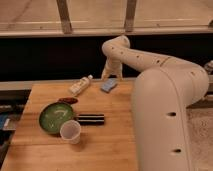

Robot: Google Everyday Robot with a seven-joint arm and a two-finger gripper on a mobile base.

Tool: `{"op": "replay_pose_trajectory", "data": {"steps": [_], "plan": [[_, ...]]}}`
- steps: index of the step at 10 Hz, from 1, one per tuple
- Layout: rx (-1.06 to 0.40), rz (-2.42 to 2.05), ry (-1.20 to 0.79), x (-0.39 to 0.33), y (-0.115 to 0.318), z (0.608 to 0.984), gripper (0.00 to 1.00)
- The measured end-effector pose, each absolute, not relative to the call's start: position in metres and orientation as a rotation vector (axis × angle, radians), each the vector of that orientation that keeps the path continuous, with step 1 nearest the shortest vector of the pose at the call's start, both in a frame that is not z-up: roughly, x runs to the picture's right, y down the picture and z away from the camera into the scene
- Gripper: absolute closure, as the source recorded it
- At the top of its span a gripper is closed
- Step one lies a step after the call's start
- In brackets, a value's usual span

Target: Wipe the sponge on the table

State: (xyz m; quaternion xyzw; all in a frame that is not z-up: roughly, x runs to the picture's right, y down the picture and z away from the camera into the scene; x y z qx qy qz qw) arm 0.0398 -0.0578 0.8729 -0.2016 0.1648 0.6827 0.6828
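Observation:
The light-blue sponge (109,86) lies near the far edge of the wooden table (102,147), a little right of centre. My gripper (111,75) hangs straight over it at the end of the white arm, its tip in line with the sponge's far side in the picture. Whether it touches the sponge I cannot tell. The arm's big white forearm (165,110) fills the right of the view and hides that side of the table.
A white tube (81,85) lies left of the sponge. A green bowl (54,118), a clear cup (70,132), a black bar (91,119) and a dark reddish item (67,100) sit on the left half. A dark wall runs behind the table.

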Motion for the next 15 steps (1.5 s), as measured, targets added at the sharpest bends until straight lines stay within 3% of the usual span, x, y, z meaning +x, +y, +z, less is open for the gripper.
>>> {"op": "replay_pose_trajectory", "data": {"steps": [7,15], "plan": [[-0.480,1.528,0.347,0.035,-0.070,0.914,0.35],[-0.446,1.542,0.360,0.044,-0.067,0.912,0.35]]}}
